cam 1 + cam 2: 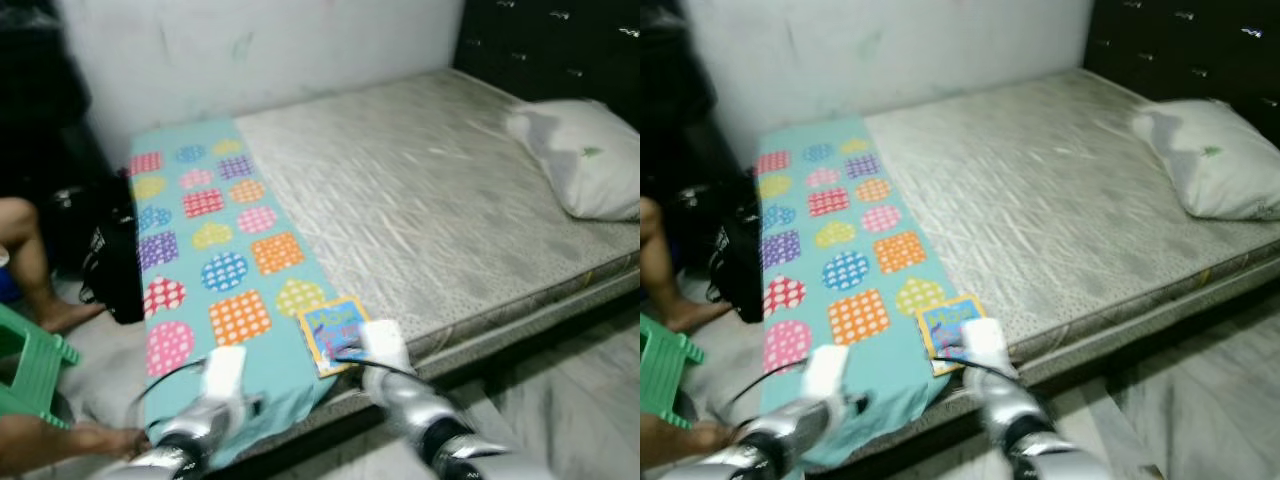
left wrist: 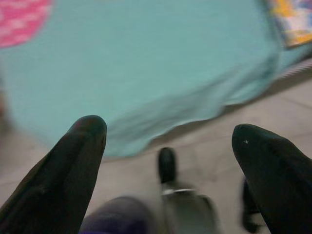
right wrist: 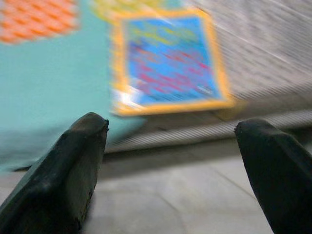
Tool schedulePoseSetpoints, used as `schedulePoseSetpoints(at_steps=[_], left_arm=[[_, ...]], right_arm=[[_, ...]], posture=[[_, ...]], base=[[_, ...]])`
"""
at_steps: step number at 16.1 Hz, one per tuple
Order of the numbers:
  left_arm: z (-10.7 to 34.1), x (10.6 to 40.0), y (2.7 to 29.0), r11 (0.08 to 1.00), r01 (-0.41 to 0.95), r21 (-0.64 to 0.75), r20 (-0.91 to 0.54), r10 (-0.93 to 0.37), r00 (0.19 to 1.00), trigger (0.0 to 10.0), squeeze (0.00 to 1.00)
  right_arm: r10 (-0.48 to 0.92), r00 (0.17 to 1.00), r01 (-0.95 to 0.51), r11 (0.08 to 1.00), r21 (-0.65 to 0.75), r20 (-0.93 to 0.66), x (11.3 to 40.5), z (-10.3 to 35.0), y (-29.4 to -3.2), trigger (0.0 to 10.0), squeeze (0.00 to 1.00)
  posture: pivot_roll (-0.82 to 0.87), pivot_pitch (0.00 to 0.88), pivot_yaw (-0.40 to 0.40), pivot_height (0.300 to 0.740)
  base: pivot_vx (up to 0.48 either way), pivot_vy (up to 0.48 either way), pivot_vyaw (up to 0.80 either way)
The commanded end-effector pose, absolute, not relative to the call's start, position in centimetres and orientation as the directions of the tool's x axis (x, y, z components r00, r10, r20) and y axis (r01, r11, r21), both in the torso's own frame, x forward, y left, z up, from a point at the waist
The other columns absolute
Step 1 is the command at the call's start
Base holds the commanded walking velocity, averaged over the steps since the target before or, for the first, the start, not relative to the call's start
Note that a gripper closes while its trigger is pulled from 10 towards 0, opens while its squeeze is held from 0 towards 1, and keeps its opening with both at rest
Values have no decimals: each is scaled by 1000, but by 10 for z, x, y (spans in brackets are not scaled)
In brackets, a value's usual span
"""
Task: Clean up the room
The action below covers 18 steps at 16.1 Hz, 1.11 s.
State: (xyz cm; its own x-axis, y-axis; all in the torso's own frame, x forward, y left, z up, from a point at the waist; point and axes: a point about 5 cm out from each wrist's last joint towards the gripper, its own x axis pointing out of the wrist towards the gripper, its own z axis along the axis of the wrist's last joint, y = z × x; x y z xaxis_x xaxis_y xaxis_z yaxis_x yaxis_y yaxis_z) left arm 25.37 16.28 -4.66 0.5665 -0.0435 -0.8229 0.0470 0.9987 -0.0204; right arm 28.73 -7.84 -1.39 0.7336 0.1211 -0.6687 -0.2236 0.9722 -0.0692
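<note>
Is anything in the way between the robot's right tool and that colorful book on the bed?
Nothing visible. The right tool is open and aimed at the book, which lies near the mattress edge, partly on the turquoise blanket.

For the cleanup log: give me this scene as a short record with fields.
place: bedroom, mattress against wall
blanket: teal blanket with coloured patches, laid along mattress's left side, end hanging over edge
book: blue book with yellow border, flat near front edge, partly on blanket
pillow: white pillow at far right
left tool: open, before blanket's hanging end
right tool: open, just short of book
floor: green stool; black bag
</note>
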Motion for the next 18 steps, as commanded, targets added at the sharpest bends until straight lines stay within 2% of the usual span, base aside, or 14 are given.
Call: schedulePoseSetpoints(at_steps=[1, 7, 13, 18], left_arm=[[-43, 259, 159, 998, 62, -26, -813, -57, 580, 10000, 0], [-43, 259, 159, 998, 59, -37, -809, -64, 584, 10000, 0], [-40, 262, 155, 995, 67, -78, -787, -102, 608, 10000, 0], [-40, 262, 154, 995, 72, -75, -788, -103, 607, 10000, 0]], right_arm=[[112, 738, -223, 971, -84, -666, 289, -13, -84, 10000, 0], [118, 737, -227, 970, -80, -665, 288, -14, -83, 10000, 0], [121, 738, -225, 972, -74, -664, 288, -14, -83, 10000, 0], [123, 739, -229, 971, -75, -663, 288, -14, -84, 10000, 0]], posture=[[-94, 3, 74, 740], [-93, 9, 75, 740], [-94, 12, 74, 740], [-94, 5, 72, 740]], base=[[0, 0, 800], [0, 0, 739], [0, 0, 0], [210, 0, 0]])
